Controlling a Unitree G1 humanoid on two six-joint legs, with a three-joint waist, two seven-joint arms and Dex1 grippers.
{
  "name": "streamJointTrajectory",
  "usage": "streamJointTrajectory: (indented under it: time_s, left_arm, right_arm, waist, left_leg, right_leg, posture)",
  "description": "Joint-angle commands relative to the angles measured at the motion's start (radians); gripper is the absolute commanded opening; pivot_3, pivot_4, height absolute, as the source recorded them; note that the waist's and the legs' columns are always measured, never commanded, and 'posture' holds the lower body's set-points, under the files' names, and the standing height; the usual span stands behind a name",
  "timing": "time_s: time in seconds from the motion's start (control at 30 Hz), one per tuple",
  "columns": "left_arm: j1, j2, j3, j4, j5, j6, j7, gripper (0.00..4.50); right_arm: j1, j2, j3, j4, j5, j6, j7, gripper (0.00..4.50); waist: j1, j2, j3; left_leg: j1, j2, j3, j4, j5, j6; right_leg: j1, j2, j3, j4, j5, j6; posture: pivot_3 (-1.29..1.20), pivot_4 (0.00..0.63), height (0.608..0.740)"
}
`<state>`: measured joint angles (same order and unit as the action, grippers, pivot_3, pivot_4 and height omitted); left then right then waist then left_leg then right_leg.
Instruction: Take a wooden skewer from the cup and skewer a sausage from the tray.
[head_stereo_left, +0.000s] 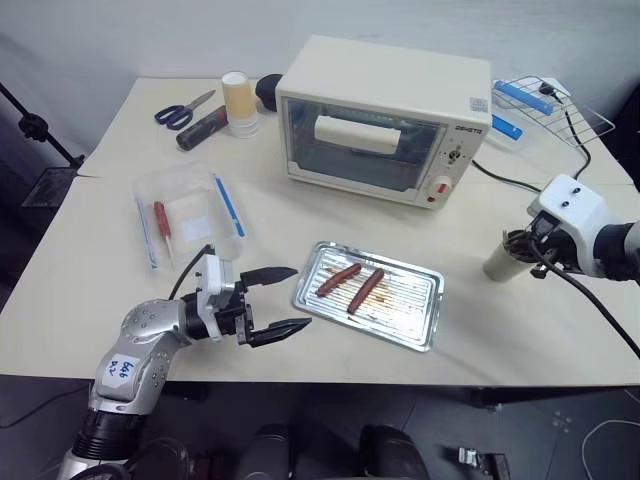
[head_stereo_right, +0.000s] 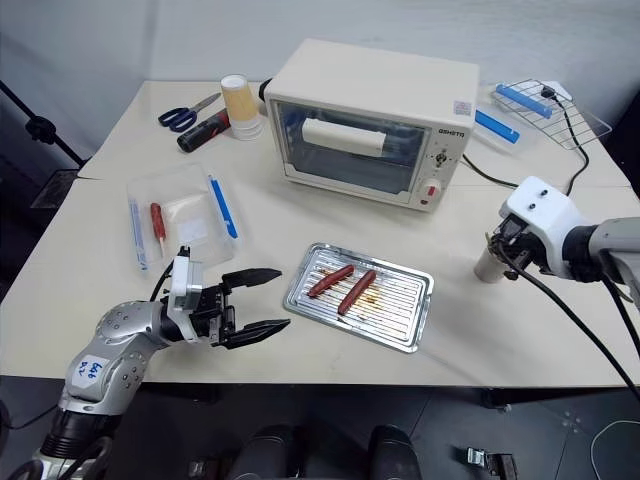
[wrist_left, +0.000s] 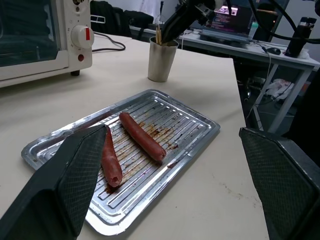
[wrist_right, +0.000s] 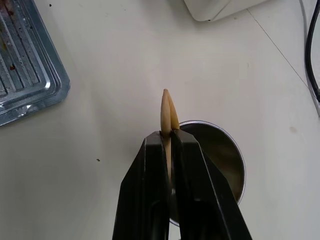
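My right pincer (wrist_right: 167, 137) is clamped tight on wooden skewer (wrist_right: 167, 112) tips at the rim of the cup (wrist_right: 220, 150), which stands on the tabletop (head_stereo_left: 300, 215) well to the right of the tray (head_stereo_left: 415, 310); I see two pale pointed ends side by side between the black fingers, the rest of the sticks inside the cup. My left pincer (head_stereo_left: 275, 300) hangs level just left of the tray, jaws spread wide and holding nothing. Two sausages lie side by side on the ribbed, grease-stained base; the nearer sausage (wrist_left: 111, 157) and its twin (wrist_left: 142, 136) touch neither pincer. A toaster oven (head_stereo_left: 385, 120) sits behind.
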<state>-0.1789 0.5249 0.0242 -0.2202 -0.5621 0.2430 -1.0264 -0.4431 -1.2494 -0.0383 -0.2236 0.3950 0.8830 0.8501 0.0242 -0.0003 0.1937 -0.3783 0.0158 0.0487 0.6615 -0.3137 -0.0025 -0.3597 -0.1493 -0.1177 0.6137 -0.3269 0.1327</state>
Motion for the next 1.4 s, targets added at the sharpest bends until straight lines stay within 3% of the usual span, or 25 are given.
streamJointTrajectory:
  time_s: [0.03,0.13,0.47,0.63,0.73,0.87,1.07,1.2,1.4]
  left_arm:
    - [-0.005,0.0,0.007,-0.027,-0.009,-0.002,0.002,4.5]
    - [-0.01,-0.001,0.006,-0.023,-0.008,-0.002,0.001,4.5]
    - [-0.04,-0.009,-0.002,0.005,-0.013,0.005,-0.013,4.5]
    - [-0.077,-0.005,0.002,0.021,-0.042,0.034,-0.045,4.5]
    - [-0.111,-0.02,0.008,0.029,-0.073,0.06,-0.05,4.5]
    - [-0.17,-0.082,0.004,0.033,-0.105,0.083,-0.015,4.5]
    - [-0.272,-0.236,-0.025,0.106,-0.064,0.036,0.064,4.5]
    - [-0.307,-0.318,-0.051,0.121,-0.055,0.009,0.082,4.5]
    - [-0.398,-0.471,-0.043,0.207,-0.042,-0.065,0.172,4.5]
  right_arm:
    - [0.013,-0.018,-0.059,-0.011,-0.009,-0.007,0.017,0.02]
    - [0.032,-0.035,-0.096,-0.011,-0.005,-0.012,0.042,0.02]
    - [0.125,-0.054,-0.396,0.023,0.085,-0.117,0.262,0.02]
    - [0.032,-0.057,-0.455,0.071,0.186,-0.091,0.314,0.02]
    - [-0.096,-0.02,-0.451,0.089,0.336,0.035,0.295,0.02]
    - [-0.25,0.14,-0.443,0.101,0.558,0.25,0.162,0.02]
    - [-0.281,0.416,-0.487,0.074,0.82,0.399,-0.093,0.02]
    - [-0.264,0.506,-0.502,0.064,0.943,0.403,-0.24,0.02]
    - [-0.228,0.537,-0.49,0.05,1.1,0.376,-0.375,0.02]
  waist:
    - [0.0,0.0,0.0]
    - [0.0,0.0,0.0]
    - [0.0,0.0,0.0]
    - [-0.001,0.0,0.0]
    - [-0.002,0.0,0.0]
    - [-0.002,-0.001,0.0]
    - [0.004,-0.002,0.0]
    - [0.004,-0.002,0.0]
    - [0.004,-0.002,0.0]
  left_leg:
    - [0.0,0.0,0.0,0.0,0.0,0.0]
    - [0.0,0.0,0.0,0.0,0.0,0.0]
    - [0.0,0.0,0.0,0.0,0.0,0.0]
    - [0.0,0.0,0.0,0.001,0.0,0.0]
    - [0.0,0.0,0.0,0.001,0.0,0.0]
    - [0.0,0.0,-0.001,0.002,0.0,0.0]
    - [-0.002,-0.001,-0.003,0.004,0.0,0.0]
    - [-0.01,-0.001,-0.006,0.007,0.0,0.0]
    - [-0.011,-0.001,-0.006,0.008,0.0,0.0]
  right_leg:
    - [0.0,0.0,0.0,0.0,0.0,0.0]
    - [0.0,0.0,0.0,0.0,0.0,0.0]
    - [0.0,0.0,0.0,0.001,0.0,0.0]
    - [0.0,0.0,0.0,0.001,0.0,0.0]
    - [0.0,0.0,0.0,0.002,0.0,0.0]
    - [0.001,0.0,0.0,0.002,0.0,0.0]
    - [0.001,0.0,-0.003,0.004,0.0,0.0]
    - [-0.005,-0.001,-0.005,0.006,0.001,0.0]
    - [-0.007,0.0,-0.005,0.006,0.001,0.0]
  posture:
    - [0.0,0.15,0.74]
    - [0.0,0.15,0.74]
    - [0.0,0.15,0.74]
    - [0.0,0.15,0.74]
    - [0.0,0.15,0.74]
    - [0.0,0.15,0.74]
    - [0.0,0.15,0.74]
    - [0.0,0.15,0.74]
    - [0.0,0.15,0.74]
